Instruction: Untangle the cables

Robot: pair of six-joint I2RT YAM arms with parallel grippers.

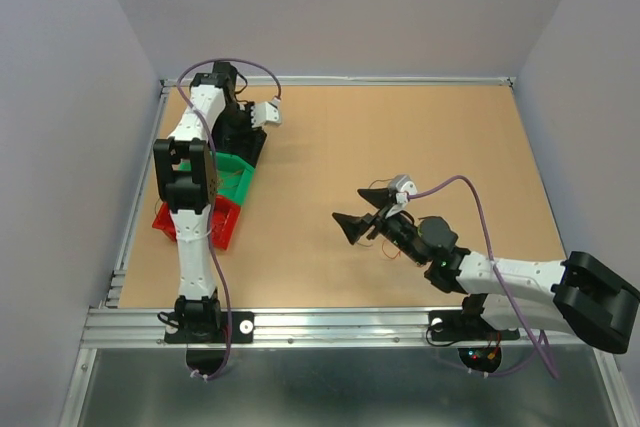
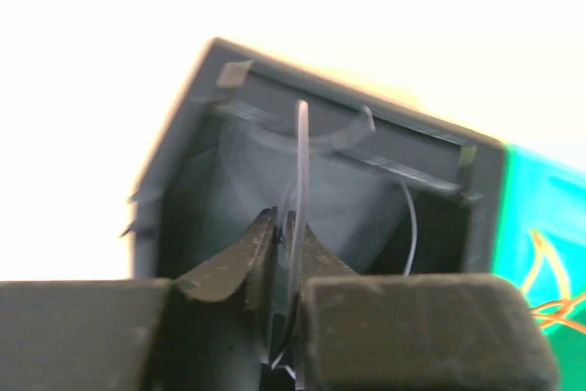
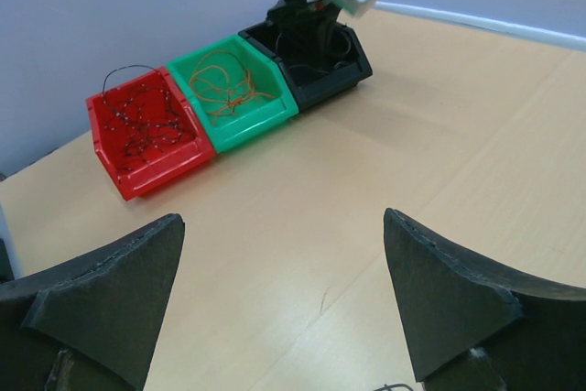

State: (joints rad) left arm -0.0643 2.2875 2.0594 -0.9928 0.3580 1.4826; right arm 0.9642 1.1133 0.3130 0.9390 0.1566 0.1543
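So, left claw (image 2: 286,237): narrow, tips almost together, with one thin cable (image 2: 300,162) running up through the slit; whether it was gripped or merely loose in the gap, I could not tell.
Why there: it hung right over the black bin (image 2: 174,190), tips pointing into it. By my reading, this was to put that strand in with its own kind.
Right claw (image 3: 284,304): wide and empty, held well above the table (image 3: 439,135), likely placed to reach for what was left.
Loose cables (image 1: 374,240): a few thin strands lay on the table under the right wrist, too small to sort by colour.
Black bin, contents: faint arcs of cable inside; colour unclear.
Green bin (image 3: 256,130): a loose nest of orange cables.
Red bin (image 3: 174,176): a tangle of dark cables, one loop standing above the rim.
Row: red, green and black bins sat touching side by side near the table's left edge — one colour to a bin, it seemed.
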